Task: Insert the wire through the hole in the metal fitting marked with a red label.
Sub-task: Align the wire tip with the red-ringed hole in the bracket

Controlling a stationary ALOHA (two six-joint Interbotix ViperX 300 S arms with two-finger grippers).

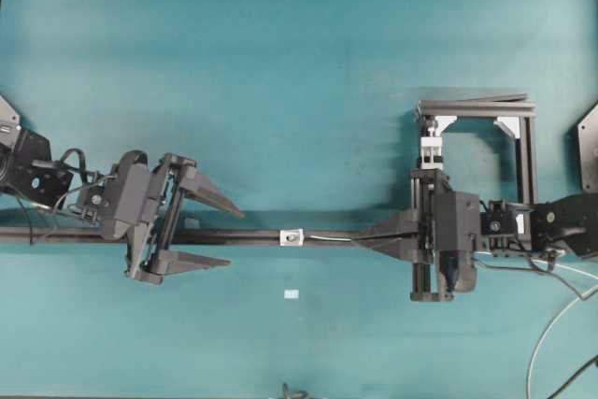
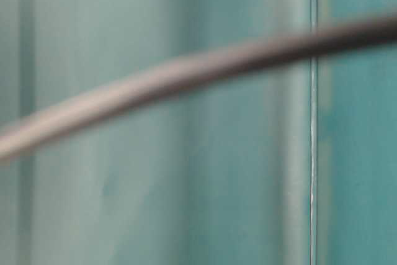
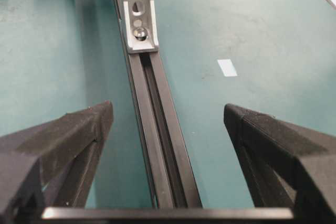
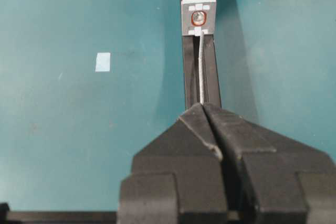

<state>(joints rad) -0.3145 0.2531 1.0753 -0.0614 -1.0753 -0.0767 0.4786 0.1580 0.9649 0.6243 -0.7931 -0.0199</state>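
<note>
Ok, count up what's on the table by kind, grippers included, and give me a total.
Grippers: 2, left open, right shut on the wire
Wires: 1
Metal fittings: 1, on the black rail
Black rails: 1
White clamp with black frame: 1
White tape patches: 2
Total: 8

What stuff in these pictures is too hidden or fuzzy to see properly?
- Table-level view: everything is blurred; only one fuzzy bar crosses it, too close to identify.
- Right wrist view: the wire reaches the metal fitting, but whether its tip has entered the hole is too small to tell.
- Right wrist view: the right gripper hides the wire's back part.
- Left wrist view: the left gripper is cut off by the edges.
</note>
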